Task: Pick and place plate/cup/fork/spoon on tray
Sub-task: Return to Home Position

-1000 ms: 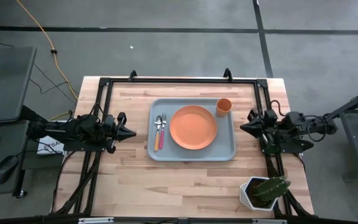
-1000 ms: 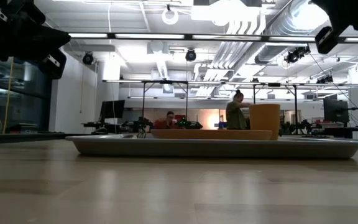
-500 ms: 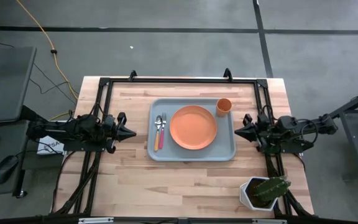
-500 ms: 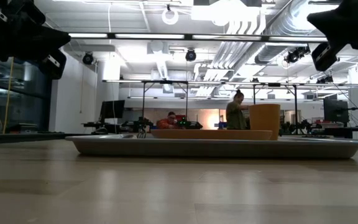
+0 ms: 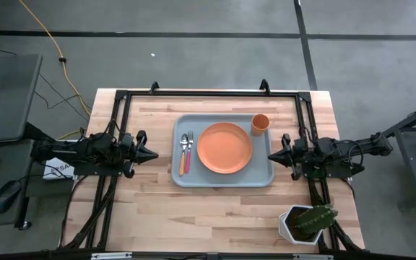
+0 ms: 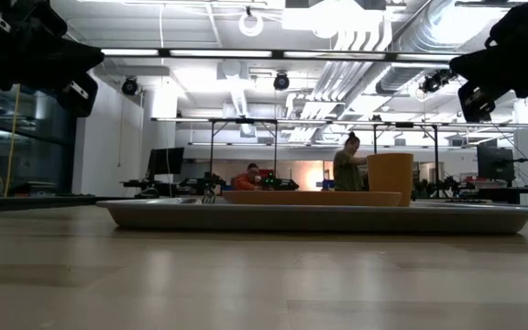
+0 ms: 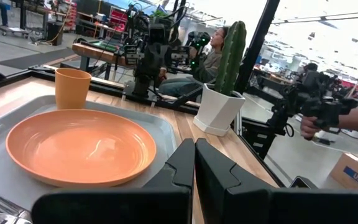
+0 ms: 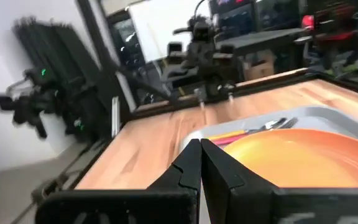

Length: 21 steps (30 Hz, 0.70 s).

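The grey-blue tray (image 5: 224,150) lies in the middle of the wooden tabletop (image 5: 157,209) and carries every piece. The orange plate (image 5: 224,148) sits at the tray's centre, the cup (image 5: 260,123) stands in the tray's far right corner, and the fork (image 5: 189,152) and spoon (image 5: 183,153) lie side by side along the tray's left edge. The left gripper (image 5: 150,154) hangs near the tray's left side, fingers pressed together. The right gripper (image 5: 273,156) hangs just off the tray's right edge, fingers likewise pressed together. A potted cactus (image 5: 308,222) stands off the tray's near right corner.

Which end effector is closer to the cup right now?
Right. The right end effector sits just off the tray's right edge, near the cup. The left end effector is beyond the tray's opposite edge.
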{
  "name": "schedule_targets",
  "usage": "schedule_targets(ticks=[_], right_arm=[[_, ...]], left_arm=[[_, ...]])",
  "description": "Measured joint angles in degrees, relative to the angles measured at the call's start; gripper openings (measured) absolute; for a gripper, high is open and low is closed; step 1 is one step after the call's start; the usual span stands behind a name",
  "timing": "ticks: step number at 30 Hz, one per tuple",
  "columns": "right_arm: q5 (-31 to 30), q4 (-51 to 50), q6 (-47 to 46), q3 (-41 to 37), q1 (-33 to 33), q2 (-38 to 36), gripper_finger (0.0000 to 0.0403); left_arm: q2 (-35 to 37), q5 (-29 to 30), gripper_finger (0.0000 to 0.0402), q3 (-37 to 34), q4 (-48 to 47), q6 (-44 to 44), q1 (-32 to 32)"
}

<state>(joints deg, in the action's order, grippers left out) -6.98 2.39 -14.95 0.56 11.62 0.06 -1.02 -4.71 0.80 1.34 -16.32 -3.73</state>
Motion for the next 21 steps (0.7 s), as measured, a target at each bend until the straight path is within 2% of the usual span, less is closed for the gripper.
schedule_targets(ticks=[6, 21], right_arm=[[4.9, -1.3, 3.5, 0.0, 0.0, 0.6, 0.0], [6.4, -1.6, -1.9, 0.0, 0.0, 0.7, 0.0]], left_arm=[[0.0, 0.0, 0.0, 0.0, 0.0, 0.0, 0.0], [0.0, 0.0, 0.0, 0.0, 0.0, 0.0, 0.0]])
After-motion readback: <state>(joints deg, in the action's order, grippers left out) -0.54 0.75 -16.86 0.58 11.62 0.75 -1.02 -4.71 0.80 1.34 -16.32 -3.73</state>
